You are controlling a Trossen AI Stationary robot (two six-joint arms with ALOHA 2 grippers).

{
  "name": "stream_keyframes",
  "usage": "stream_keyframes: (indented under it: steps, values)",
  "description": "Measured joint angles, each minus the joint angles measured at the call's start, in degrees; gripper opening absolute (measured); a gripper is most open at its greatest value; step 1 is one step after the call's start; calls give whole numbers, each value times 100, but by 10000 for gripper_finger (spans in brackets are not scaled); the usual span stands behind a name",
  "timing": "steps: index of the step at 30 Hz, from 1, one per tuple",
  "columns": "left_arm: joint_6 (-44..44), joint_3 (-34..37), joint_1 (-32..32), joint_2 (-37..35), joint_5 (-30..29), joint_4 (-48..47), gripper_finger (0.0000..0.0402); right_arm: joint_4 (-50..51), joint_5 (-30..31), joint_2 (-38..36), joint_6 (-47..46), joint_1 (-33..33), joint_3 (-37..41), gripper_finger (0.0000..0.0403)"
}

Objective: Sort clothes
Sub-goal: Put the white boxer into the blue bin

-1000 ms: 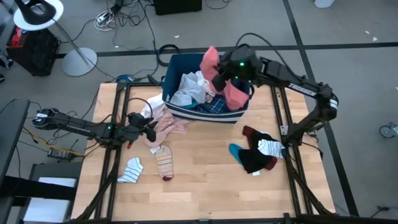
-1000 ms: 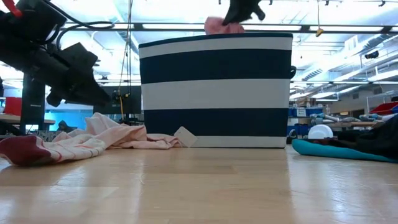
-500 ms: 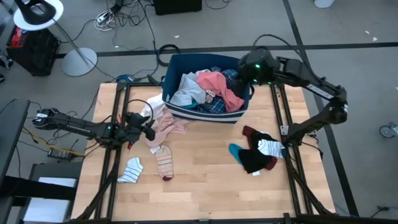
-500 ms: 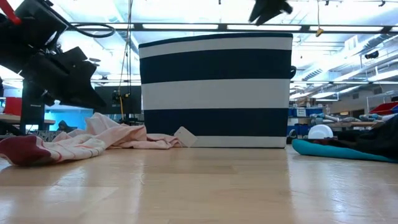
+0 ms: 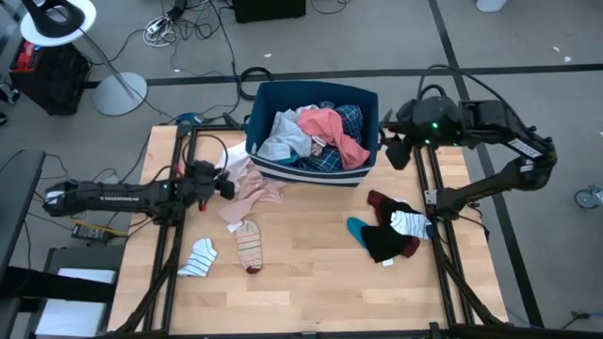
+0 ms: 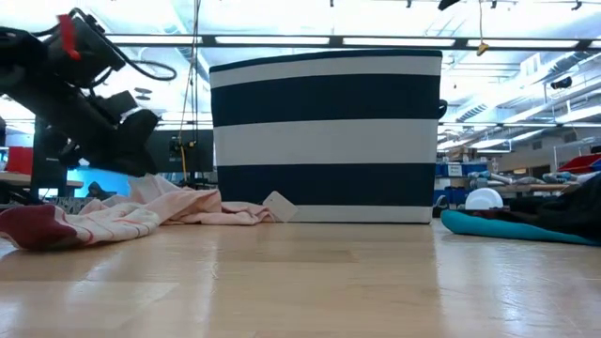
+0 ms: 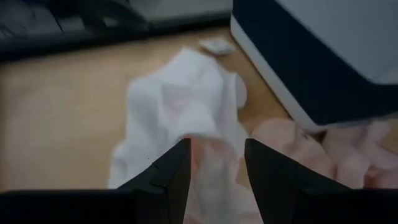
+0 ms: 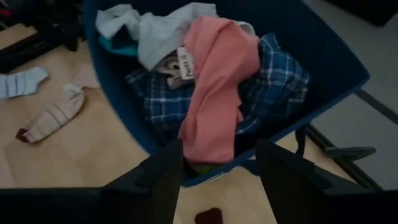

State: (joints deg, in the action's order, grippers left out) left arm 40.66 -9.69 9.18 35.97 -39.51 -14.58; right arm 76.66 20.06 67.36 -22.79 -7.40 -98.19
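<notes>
The dark blue bin (image 5: 259, 102) with a white stripe stands at the table's far middle. Lying in it are a pink garment (image 8: 214, 93), a blue plaid shirt (image 8: 280, 81) and white-grey pieces (image 5: 283, 137). My right gripper (image 5: 396, 143) is open and empty, raised just right of the bin. My left gripper (image 7: 216, 165) is open above a white-and-pink piece (image 7: 186, 106) that lies on the table left of the bin. Two striped socks (image 5: 200, 256) (image 5: 250, 247) lie near the left. A dark pile of clothes (image 5: 391, 231) lies at the right.
Black frame rails run along the table's left (image 5: 174, 235) and right (image 5: 435, 226) sides. Bare wood (image 5: 311, 273) lies across the near middle. In the low view, a teal piece (image 6: 498, 225) of the right pile rests on the table beside the bin (image 6: 324, 136).
My right gripper has opened and let go of the pink garment, which has dropped into the bin and now lies draped over the plaid shirt. The gripper has then gone toward the table's right edge, clear of the bin. My left gripper has shifted slightly over the white-and-pink piece.
</notes>
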Motion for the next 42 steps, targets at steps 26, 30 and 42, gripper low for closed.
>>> stream_keyframes:
  steps: [26,30,42]
  values:
    - [-1212,-1761,781,669,1822,-149,2,252,2339,-1118,-4003,3037,3444,197]
    - [-1616,-2824,653,672,1693,-871,1,-211,2738,-1203,-5203,3341,4722,197]
    - [-3368,-5128,591,1258,1518,441,0,-4490,3076,-797,-4959,3397,7539,196]
